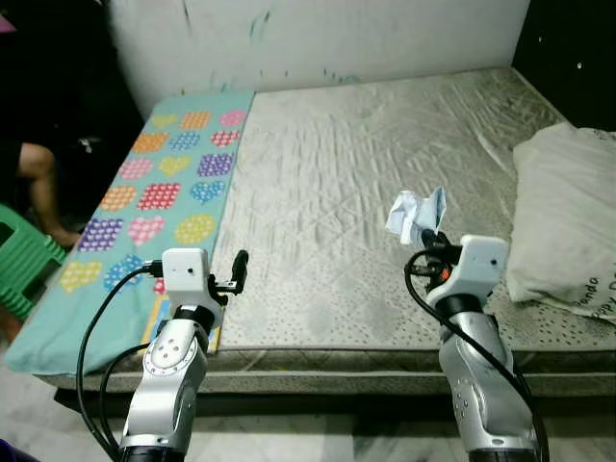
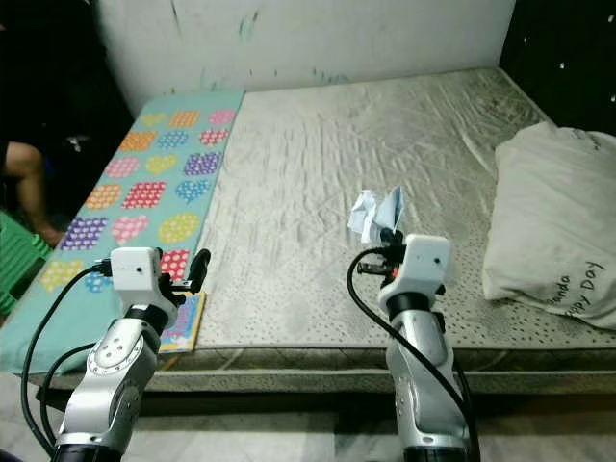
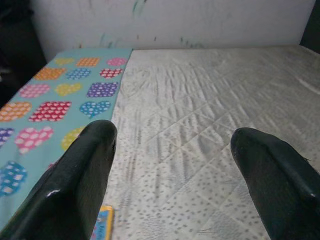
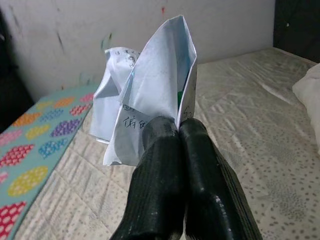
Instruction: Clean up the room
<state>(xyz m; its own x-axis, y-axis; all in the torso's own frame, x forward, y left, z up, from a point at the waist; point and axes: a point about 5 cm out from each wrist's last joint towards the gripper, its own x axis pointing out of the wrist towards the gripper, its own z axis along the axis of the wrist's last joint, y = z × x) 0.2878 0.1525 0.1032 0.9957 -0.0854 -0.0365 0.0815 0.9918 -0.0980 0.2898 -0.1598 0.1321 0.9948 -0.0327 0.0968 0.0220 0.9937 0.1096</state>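
- Your right tool (image 4: 177, 131) is pinched tight on a crumpled paper (image 4: 150, 95), holding it up off the bed (image 1: 366, 164), over the front half of the mattress.
- Your left tool (image 3: 172, 165) is spread wide with nothing in it, hovering over the front edge of the bed next to the heart-print mat (image 1: 164, 183).
- So I'd say you're at the carry step: the trash is picked and now needs a bin. I can't spot one from here, so you'll probably have to turn and look for it.
- Keep that pinch firm while you move; it's only got a corner of the paper, so it could slip.
- There's also a small colourful card (image 2: 185, 320) at the mattress edge by the left arm, likely next. The pillow (image 1: 568, 221) sits on the right.
- Watch out for the person's leg (image 1: 38, 183) off to the left.
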